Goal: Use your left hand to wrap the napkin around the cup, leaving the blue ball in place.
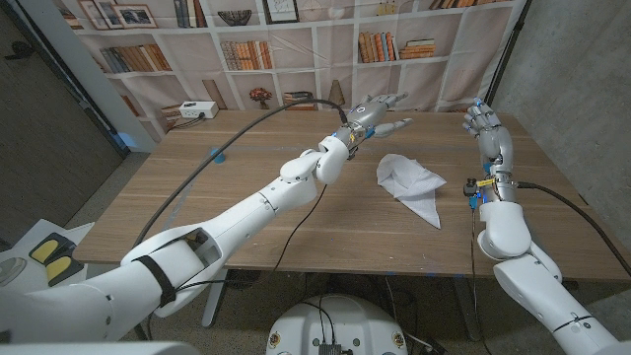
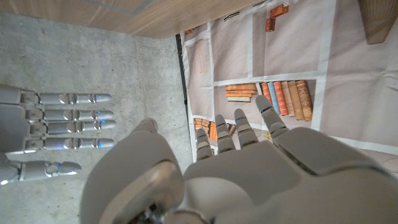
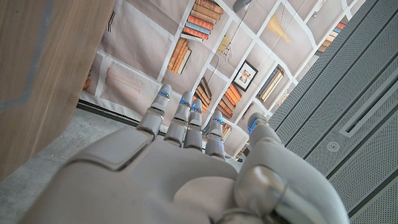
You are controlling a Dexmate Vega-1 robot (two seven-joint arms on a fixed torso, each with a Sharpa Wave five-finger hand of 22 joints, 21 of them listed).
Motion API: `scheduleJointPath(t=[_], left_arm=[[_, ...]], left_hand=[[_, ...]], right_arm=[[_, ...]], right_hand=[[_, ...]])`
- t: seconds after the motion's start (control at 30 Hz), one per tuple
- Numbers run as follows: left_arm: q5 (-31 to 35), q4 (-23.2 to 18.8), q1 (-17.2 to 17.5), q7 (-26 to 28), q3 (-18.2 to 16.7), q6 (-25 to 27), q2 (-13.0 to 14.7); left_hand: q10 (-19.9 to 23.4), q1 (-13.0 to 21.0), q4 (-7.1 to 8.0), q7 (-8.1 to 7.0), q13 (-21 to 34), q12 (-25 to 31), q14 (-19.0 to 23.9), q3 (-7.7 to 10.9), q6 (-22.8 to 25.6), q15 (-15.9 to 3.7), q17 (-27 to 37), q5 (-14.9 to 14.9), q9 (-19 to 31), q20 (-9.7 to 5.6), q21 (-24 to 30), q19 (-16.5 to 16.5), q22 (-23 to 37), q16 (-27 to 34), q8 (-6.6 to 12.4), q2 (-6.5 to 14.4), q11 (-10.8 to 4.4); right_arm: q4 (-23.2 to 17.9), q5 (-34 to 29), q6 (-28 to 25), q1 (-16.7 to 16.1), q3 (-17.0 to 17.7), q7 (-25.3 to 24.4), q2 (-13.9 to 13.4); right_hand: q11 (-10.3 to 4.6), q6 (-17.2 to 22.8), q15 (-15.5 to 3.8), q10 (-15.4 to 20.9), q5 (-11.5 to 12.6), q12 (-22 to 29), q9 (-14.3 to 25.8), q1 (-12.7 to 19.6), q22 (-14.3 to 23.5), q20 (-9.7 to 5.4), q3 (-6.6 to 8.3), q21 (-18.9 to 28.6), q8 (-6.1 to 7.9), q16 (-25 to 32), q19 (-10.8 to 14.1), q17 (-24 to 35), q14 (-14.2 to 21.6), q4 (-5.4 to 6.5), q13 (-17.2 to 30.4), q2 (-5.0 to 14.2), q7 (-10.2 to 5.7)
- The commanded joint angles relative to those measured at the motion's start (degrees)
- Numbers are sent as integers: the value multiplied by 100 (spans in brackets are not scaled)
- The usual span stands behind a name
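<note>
A white napkin point(image 1: 410, 183) lies crumpled on the wooden table point(image 1: 256, 212), right of the middle. Its far end is bunched into a low mound, and whatever is under it is hidden. My left hand point(image 1: 376, 112) hovers above the table just beyond the napkin's far left side, fingers spread and holding nothing. In the left wrist view, the left hand point(image 2: 249, 168) reaches out with straight fingers. My right hand point(image 1: 489, 128) is held nearly level to the right of the napkin, fingers extended and empty; the right hand point(image 2: 56, 134) also appears in the left wrist view. The right hand point(image 3: 186, 168) shows straight fingers.
A white box point(image 1: 197, 110) sits at the table's far left corner. A small blue object sits on the table on the left. A black cable point(image 1: 246, 133) arcs over the left half. A printed bookshelf backdrop point(image 1: 296, 39) hangs behind the table.
</note>
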Motion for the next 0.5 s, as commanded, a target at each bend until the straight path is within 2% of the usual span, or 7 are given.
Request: scheduleJointPath(t=[0.03, 0.3, 0.5], left_arm=[[-1301, -1183, 892, -279, -1163, 327, 348], [-1967, -1793, 1454, -132, -1842, 460, 554], [-2969, -1927, 1757, -398, -2402, 265, 664]], left_hand=[[-74, -152, 17, -42, -34, -57, -144, -24, -67, 82, -25, -60, 3, 49, -87, -432, 11, -31, -37, 21, 11], [-138, -321, 42, -53, -90, -95, -214, -90, -57, 199, -62, -99, -1, 57, -179, -532, 13, -32, -42, 20, 87], [-179, -474, 80, -55, -131, -117, -266, -151, -86, 266, -88, -107, -2, 60, -219, -540, 16, -35, -58, 23, 95]], right_arm=[[209, 373, 9, 292, -179, 314, 34], [314, 460, -47, 497, -303, 412, 69], [215, 325, -289, 579, -349, 261, 80]], right_hand=[[4, 23, 23, -6, -25, -7, 33, -19, 22, 20, -38, 2, 7, -6, 15, 22, -20, 30, 14, -38, -11], [-7, 21, 67, -121, -84, -46, 30, -210, 23, 1, -171, -17, 0, -85, -36, 17, -176, 96, 12, -191, -16], [-36, 14, 75, -176, -90, -61, 30, -311, 23, -26, -241, -28, -5, -118, -67, 11, -235, 129, 8, -269, -20]])
